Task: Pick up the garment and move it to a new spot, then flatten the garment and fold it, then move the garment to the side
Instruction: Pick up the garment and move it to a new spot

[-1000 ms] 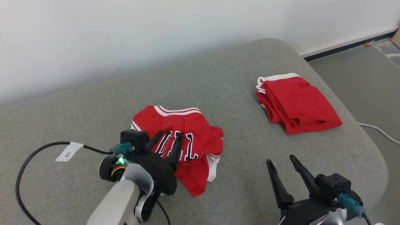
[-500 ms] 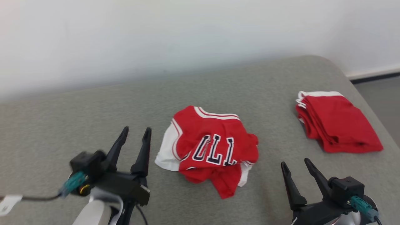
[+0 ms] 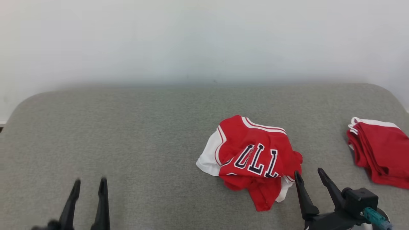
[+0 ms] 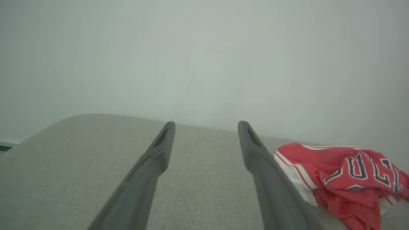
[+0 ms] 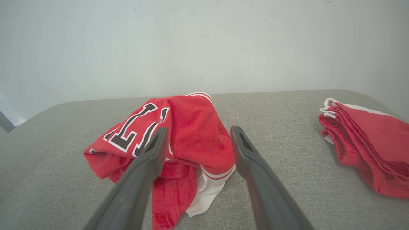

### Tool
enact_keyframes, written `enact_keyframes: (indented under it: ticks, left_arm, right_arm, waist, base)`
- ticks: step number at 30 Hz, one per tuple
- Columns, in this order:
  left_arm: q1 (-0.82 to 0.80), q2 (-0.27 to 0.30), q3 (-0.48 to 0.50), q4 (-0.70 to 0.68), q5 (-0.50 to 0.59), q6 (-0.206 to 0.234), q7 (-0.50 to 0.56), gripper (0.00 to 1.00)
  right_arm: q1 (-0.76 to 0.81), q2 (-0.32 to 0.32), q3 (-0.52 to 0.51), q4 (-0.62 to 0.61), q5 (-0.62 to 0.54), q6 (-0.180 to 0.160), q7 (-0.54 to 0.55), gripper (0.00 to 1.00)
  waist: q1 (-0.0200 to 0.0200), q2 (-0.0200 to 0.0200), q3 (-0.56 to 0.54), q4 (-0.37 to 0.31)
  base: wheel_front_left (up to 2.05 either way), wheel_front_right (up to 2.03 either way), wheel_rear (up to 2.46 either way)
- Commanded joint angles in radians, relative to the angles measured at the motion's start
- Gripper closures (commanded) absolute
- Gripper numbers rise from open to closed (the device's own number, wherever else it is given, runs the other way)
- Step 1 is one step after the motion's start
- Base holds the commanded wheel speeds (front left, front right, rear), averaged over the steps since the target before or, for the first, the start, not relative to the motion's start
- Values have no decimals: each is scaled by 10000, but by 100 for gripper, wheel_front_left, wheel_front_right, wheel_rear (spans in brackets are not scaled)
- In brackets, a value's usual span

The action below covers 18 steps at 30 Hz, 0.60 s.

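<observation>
**A scrap of a word on the red jersey**

The crumpled red garment [image 3: 238, 132] bears big dark letters [image 3: 255, 158] edged in white: "ULL", and folds hide anything before them. They lie just ahead and left of the right gripper [image 3: 308, 172], upright in the head view. From the left gripper [image 4: 206, 124], well to their left, they read upright.

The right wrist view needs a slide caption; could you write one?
Open right end effector facing crumpled red jersey, folded red garment alongside.
</observation>
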Motion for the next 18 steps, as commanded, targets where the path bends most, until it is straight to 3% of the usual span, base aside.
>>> enact_keyframes:
  ticks: [1,18]
  left_arm:
    - [427,-63,124,81,249,-68,-23,0]
    - [1981,-616,1157,606,1349,-212,-27,0]
  right_arm:
    - [187,-52,-15,82,49,-18,-82,0]
    - [566,-13,-586,973,-480,-18,-120,0]
  waist:
    - [1,0,-172,300]
    - [1,0,-233,328]
  base:
    - [0,0,0]
    - [0,0,0]
